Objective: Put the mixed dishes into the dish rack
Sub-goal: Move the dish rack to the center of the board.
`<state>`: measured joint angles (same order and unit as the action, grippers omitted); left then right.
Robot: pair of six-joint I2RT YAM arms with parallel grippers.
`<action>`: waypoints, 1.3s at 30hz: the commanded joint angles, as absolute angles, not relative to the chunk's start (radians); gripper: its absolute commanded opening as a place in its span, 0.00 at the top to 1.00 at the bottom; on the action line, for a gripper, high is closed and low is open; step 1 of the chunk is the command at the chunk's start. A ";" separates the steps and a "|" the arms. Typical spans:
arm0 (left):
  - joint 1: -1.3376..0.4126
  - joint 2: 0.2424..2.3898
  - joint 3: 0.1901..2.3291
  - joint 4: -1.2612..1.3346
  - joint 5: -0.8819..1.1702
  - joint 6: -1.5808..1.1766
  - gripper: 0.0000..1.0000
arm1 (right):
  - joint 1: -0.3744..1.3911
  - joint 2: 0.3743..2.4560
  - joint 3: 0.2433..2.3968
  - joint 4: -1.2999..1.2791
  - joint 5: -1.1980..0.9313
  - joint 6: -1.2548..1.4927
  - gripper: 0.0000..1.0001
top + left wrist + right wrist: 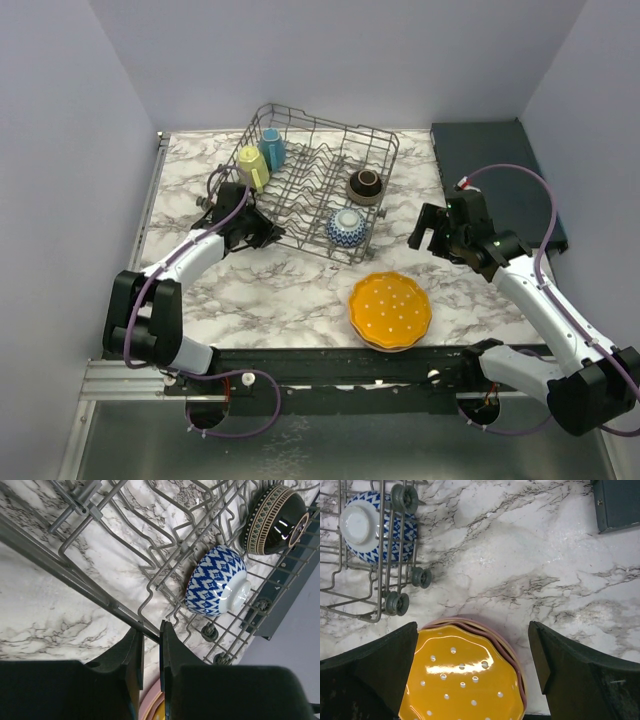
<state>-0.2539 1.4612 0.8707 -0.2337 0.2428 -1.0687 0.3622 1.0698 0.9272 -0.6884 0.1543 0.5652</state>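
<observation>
The grey wire dish rack (305,185) stands at the back of the marble table. It holds a yellow-green mug (252,166), a blue mug (272,148), a dark brown bowl (365,185) and a blue-white bowl (347,227). My left gripper (262,232) is shut on the rack's near rim wire (60,565), which runs between its nearly closed jaws (151,630). An orange white-dotted plate (390,309) lies on a pink plate (512,652) near the front edge. My right gripper (428,235) hangs wide open above the table, and its wrist view looks down on the orange plate (462,680).
A dark flat tray (500,160) lies at the back right, beside the right arm. The rack's nearest small wheels (397,602) sit just behind the stacked plates. Walls close in the table on three sides.
</observation>
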 commanded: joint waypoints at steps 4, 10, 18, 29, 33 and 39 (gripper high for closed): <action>-0.221 1.312 0.833 -0.344 0.278 -0.804 1.00 | 0.366 1.062 0.904 -0.655 0.100 0.533 0.02; -0.206 1.259 0.840 -0.421 0.256 -0.728 1.00 | 0.367 1.062 0.904 -0.666 0.087 0.523 0.02; -0.189 1.205 0.854 -0.502 0.192 -0.606 1.00 | 0.366 1.033 0.904 -0.707 0.097 0.526 0.02; -0.157 1.144 0.853 -0.564 0.186 -0.470 1.00 | 0.367 1.008 0.883 -0.716 0.042 0.525 0.03; -0.157 1.110 0.847 -0.591 0.176 -0.416 1.00 | 0.366 1.008 0.882 -0.708 0.023 0.521 0.03; -0.156 1.092 0.849 -0.588 0.135 -0.377 1.00 | 0.366 1.015 0.878 -0.697 0.008 0.516 0.04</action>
